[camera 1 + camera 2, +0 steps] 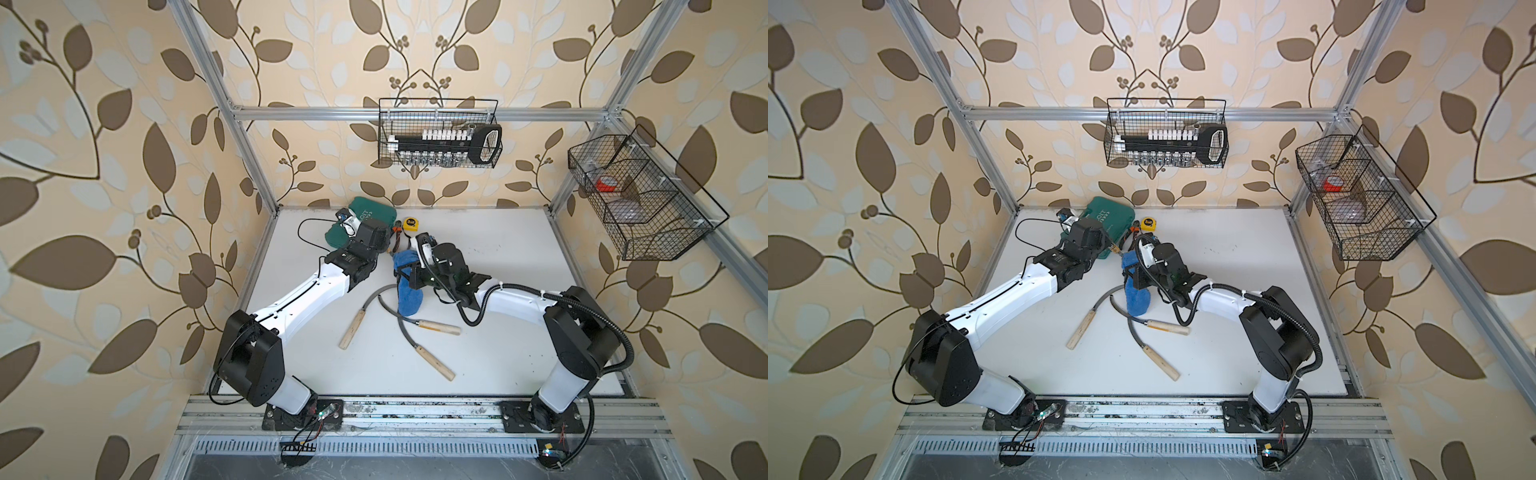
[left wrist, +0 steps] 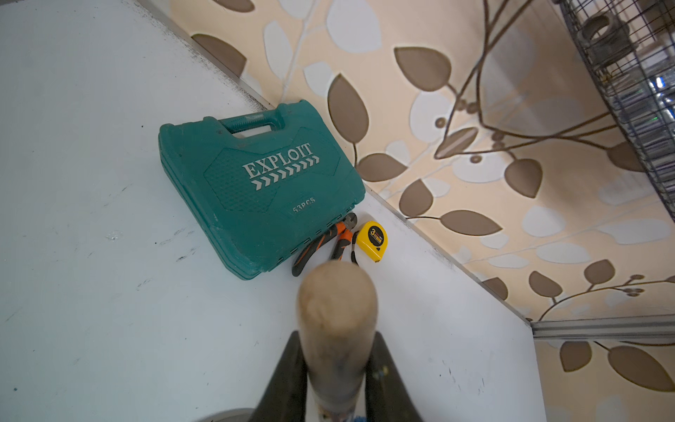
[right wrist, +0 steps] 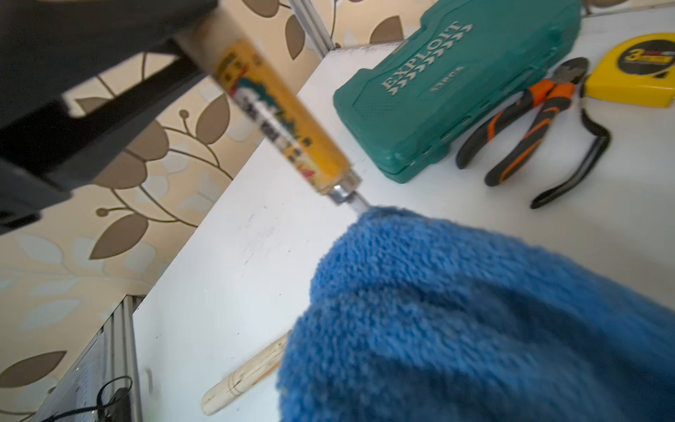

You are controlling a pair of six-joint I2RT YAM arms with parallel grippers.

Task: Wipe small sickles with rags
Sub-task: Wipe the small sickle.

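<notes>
Left gripper (image 2: pixel 336 369): jaws narrow, clamped on the pale round wooden handle of one small sickle (image 2: pixel 338 310), which is raised above the white tabletop (image 1: pixel 519 332). Right gripper (image 1: pixel 406 275): closed tight on a soft blue fluffy microfibre rag (image 3: pixel 475 310). The rag covers the held sickle's thin metal blade just past the ferrule and hangs below the gripper. Three further sickles (image 1: pixel 352 328) (image 1: pixel 440 328) (image 1: pixel 436 362), with curved dark grey blades, lie close together on the tabletop between the arms. Along the back wall are a teal plastic tool case (image 2: pixel 255 190), orange-and-black pliers (image 3: pixel 518 124) and a yellow tape measure (image 2: pixel 372 239).
</notes>
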